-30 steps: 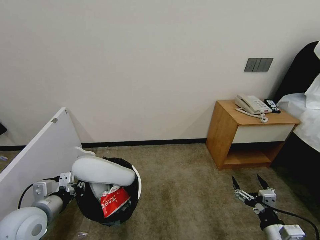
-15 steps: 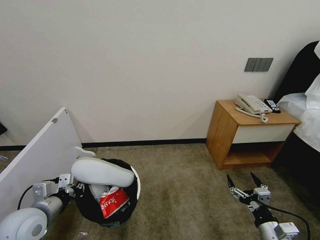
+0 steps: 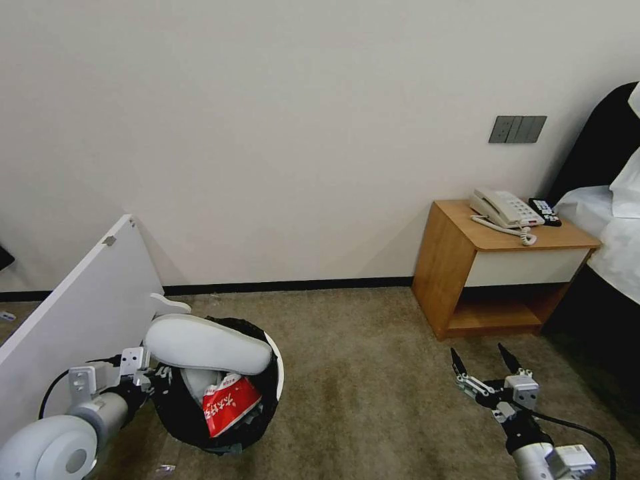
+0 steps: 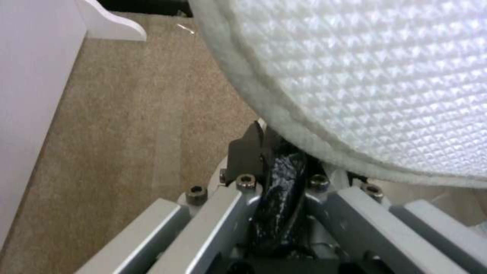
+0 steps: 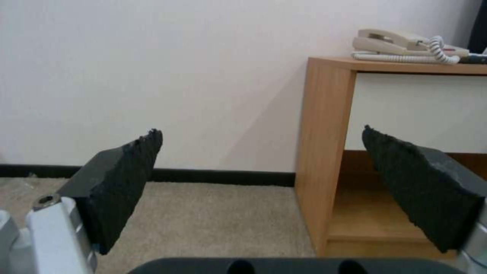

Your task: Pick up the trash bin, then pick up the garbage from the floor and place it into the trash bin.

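Beige carpet point(image 3: 360, 373) underfoot; white panel point(image 3: 73, 307) leaning at far left, wooden nightstand point(image 3: 493, 267) at right carrying telephone point(image 3: 503, 210) and remote point(image 3: 545, 212). Trash bin point(image 3: 273, 363) at lower left, just beside the panel, mouth tilted toward the camera, black liner over rim. White slipper point(image 3: 207, 343) across the mouth, long axis left-right; red-and-white carton point(image 3: 230, 403) beneath, print unreadable. Left gripper point(image 4: 276, 167) clenched on the bin's bagged rim. Right gripper point(image 3: 487, 377) low over carpet near the nightstand, fingers point(image 5: 127, 182) spread, grasping nothing.
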Motion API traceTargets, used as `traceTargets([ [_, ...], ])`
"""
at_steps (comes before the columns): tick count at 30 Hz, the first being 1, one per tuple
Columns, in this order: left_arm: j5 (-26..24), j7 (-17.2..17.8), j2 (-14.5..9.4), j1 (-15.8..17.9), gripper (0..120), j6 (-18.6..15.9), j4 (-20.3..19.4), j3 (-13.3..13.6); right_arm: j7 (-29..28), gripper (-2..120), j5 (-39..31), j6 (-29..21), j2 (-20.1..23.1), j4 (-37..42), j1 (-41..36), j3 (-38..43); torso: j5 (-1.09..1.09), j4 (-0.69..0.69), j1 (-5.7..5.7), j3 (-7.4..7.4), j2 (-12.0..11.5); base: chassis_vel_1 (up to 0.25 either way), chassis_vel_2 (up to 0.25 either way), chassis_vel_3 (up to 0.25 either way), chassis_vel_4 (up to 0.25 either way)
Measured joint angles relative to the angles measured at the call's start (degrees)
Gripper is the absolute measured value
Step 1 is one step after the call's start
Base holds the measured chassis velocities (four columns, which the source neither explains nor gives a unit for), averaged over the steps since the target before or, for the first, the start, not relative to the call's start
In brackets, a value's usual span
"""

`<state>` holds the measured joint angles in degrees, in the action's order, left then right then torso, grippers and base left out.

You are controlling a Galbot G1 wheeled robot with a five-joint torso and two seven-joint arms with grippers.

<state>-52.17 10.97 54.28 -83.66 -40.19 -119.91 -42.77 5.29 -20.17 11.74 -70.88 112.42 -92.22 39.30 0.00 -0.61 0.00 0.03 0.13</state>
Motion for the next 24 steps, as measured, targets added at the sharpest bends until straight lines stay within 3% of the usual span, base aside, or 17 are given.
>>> traceTargets([
  [24, -0.03, 0.01, -0.15, 0.27, 2, 0.0, 0.07, 0.28, 0.3, 100, 0.0, 0.01, -0.32, 0.02, -0.05, -0.23, 0.0, 0.0, 0.0, 0.0, 0.0, 0.0, 0.0, 0.0, 0.0],
])
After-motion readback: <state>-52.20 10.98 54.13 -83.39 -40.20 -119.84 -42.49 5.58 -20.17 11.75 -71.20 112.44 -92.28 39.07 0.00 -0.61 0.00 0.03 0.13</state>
